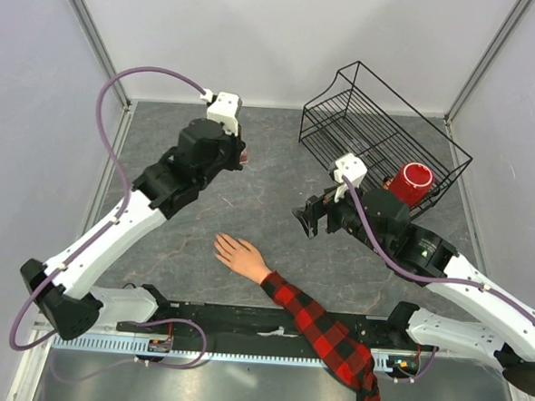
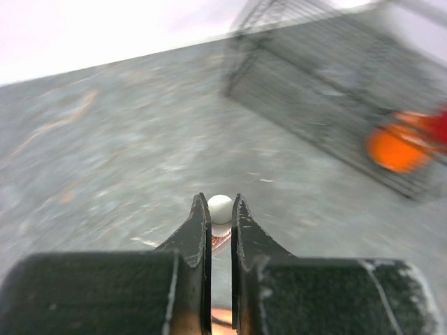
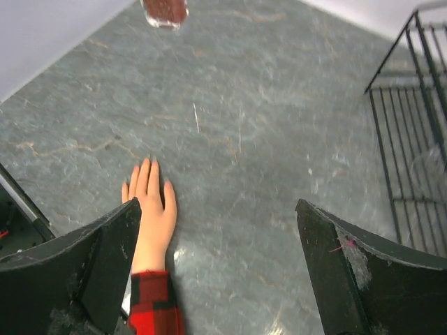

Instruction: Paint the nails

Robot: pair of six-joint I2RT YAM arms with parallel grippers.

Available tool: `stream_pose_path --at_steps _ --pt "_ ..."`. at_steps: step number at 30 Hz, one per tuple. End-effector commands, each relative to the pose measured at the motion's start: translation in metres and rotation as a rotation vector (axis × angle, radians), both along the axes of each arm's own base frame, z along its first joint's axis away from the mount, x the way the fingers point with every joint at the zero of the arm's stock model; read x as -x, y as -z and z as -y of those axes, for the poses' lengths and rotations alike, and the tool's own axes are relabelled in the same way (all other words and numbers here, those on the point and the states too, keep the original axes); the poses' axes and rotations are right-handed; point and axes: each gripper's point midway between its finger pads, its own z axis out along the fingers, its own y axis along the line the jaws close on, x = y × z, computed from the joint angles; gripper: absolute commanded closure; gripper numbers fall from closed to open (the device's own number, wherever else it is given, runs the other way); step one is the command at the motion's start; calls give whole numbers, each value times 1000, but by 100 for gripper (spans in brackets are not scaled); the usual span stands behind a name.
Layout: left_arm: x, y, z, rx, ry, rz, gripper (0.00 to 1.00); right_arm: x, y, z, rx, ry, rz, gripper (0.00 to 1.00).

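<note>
From above, the left gripper is shut tight on a tiny red bottle. The right gripper is wide open, holding nothing. Nearer the arms than both grippers, a smooth pink hand lies flat on the grey stony desk.

Left wrist: the bottle's round white cap pokes out of the gripper.

Right wrist: the tiny nails sit ahead and left of the gripper.

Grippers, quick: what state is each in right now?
Left gripper: shut on the small white-capped bottle.
Right gripper: open, holding nothing.
</note>
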Motion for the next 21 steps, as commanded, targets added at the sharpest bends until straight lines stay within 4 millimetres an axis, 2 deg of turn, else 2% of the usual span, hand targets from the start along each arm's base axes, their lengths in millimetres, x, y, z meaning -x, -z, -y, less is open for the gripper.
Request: stream_pose_path --at_steps 1,2,3,5,8,9,11,12,15,16,18,19,21 --pt "-42 1 -33 36 -323 124 98 4 6 16 -84 79 -31 2" --pt "-48 22 -32 23 -351 98 98 6 8 18 -89 81 -35 2" --pt "-56 24 -34 46 -387 115 98 9 6 21 -106 84 -34 2" --pt "-66 43 -36 83 -427 81 98 11 13 26 -103 91 -39 2" --pt "-87 79 -35 129 -478 17 98 13 14 32 -103 101 -35 2" --pt "-94 97 -31 127 -484 -15 98 15 13 34 -106 101 -32 2" --pt "-106 116 -32 175 -526 -54 98 15 14 36 -94 105 -33 2" --pt "-112 135 -30 163 -541 -77 98 15 14 37 -95 106 -32 2" --pt "-125 155 -26 203 -577 -79 98 16 14 39 -94 111 -33 2" --pt "-130 171 -25 189 -587 -94 98 16 17 39 -90 110 -36 2" --pt "-137 185 -23 197 -617 -99 98 16 18 39 -88 112 -38 2" --pt "-140 203 -22 171 -628 -122 98 16 18 39 -90 112 -40 2" --pt "-144 210 -21 173 -646 -130 98 16 19 39 -86 112 -40 2"
